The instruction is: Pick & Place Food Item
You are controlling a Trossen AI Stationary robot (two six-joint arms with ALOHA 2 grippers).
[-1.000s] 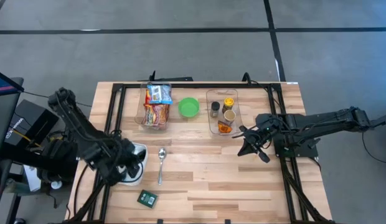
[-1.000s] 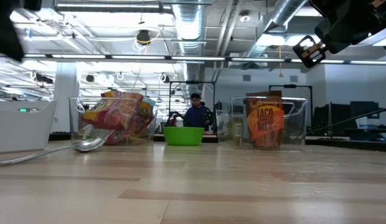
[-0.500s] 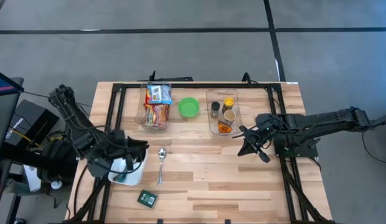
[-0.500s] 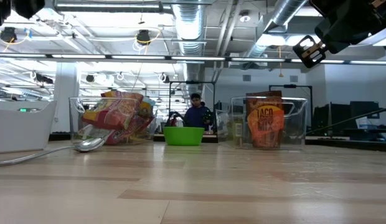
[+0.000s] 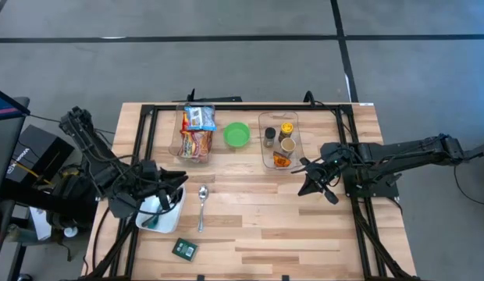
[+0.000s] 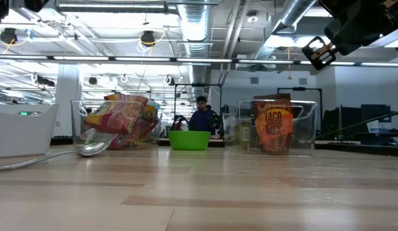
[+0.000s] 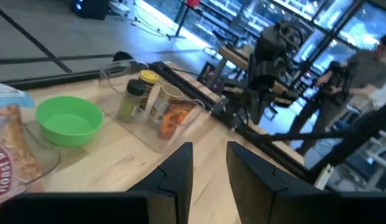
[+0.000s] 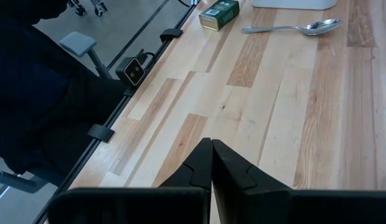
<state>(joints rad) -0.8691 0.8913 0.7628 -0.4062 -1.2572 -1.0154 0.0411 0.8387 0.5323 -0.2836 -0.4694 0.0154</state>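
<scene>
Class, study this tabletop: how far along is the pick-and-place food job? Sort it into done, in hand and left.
Done: something green lies in the white container at the table's left; whether it is a placed food item is unclear.
In hand: the left gripper hangs over that container, fingers slightly apart, holding nothing visible.
Left: snack packets and the taco mix sit in their clear bins. The right gripper waits shut.

The orange packet (image 6: 273, 125) reads "TACO MIX" (in the clear bin (image 6: 305, 128)).

A metal spoon (image 5: 202, 205) lies on the wooden surface (image 5: 265, 226), with a small green box (image 5: 184, 249) at its seven o'clock. Far behind, a person (image 6: 201, 116) stands in the room.
</scene>
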